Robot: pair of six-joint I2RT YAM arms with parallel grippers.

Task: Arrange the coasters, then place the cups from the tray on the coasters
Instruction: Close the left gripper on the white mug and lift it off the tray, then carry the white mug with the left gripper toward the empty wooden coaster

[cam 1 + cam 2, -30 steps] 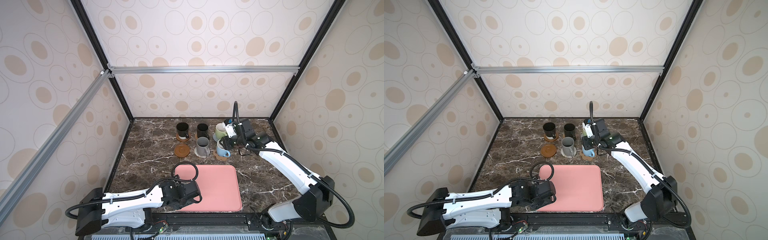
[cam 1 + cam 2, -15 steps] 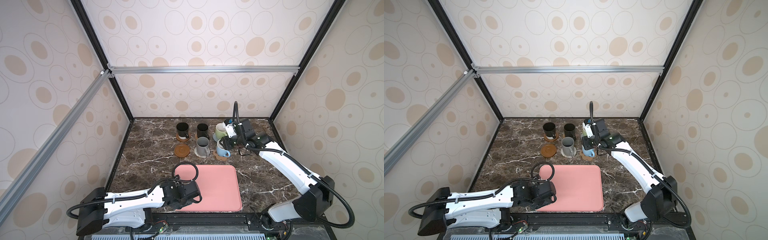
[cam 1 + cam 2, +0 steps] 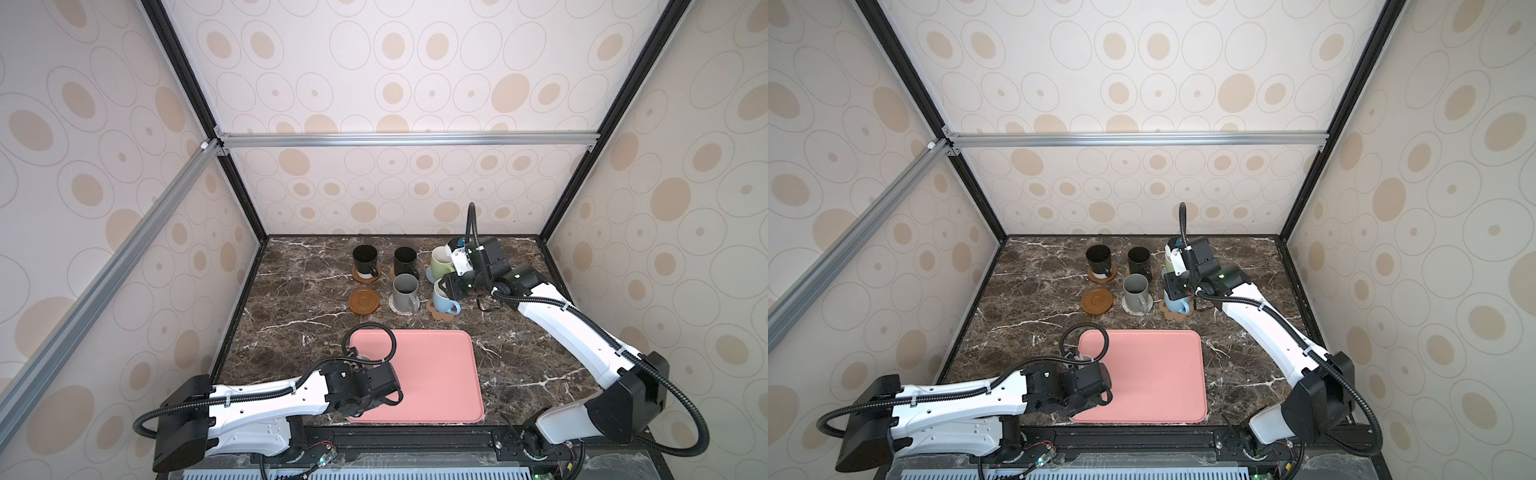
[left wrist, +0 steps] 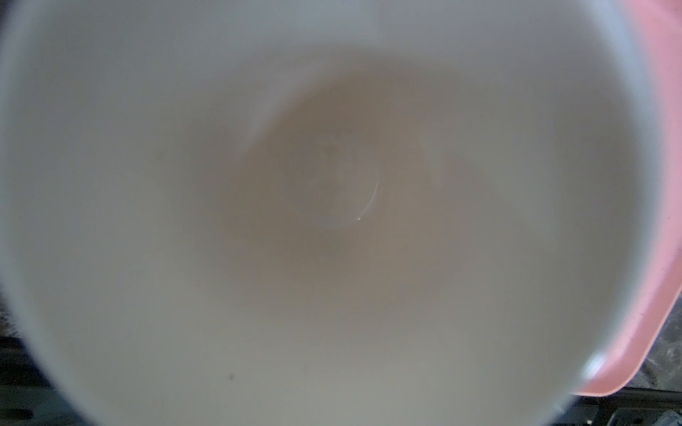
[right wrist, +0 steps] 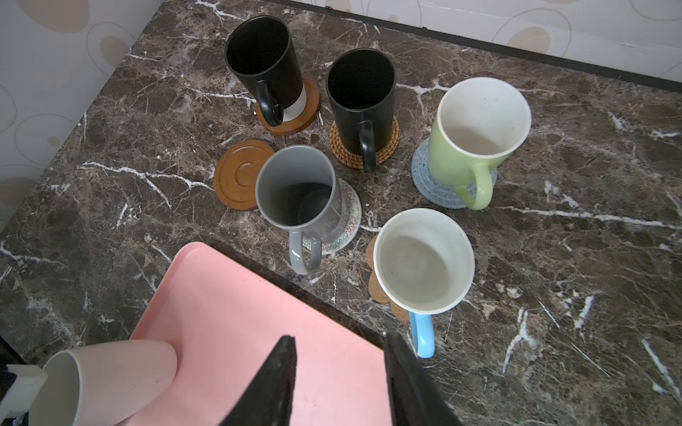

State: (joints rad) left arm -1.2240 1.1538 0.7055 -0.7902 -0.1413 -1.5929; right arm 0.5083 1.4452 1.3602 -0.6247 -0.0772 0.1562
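Since a second ago the left claw (image 3: 360,363) has pinched shut on the rim of the white cup (image 5: 110,380), which sits at the left side of the smooth pink tray (image 3: 436,374). The right claw (image 5: 339,383) has not moved. Its jaws are part open and empty above the light blue cup (image 3: 444,302), which is on the paw-shaped cork coaster (image 3: 442,316). At the tray's 12 o'clock a glossy grey cup (image 3: 405,291) stands on a whitish woven coaster (image 5: 348,217). At the grey cup's 9 o'clock a ringed wooden disc (image 3: 364,301) lies bare on the marbled desk (image 3: 299,291).
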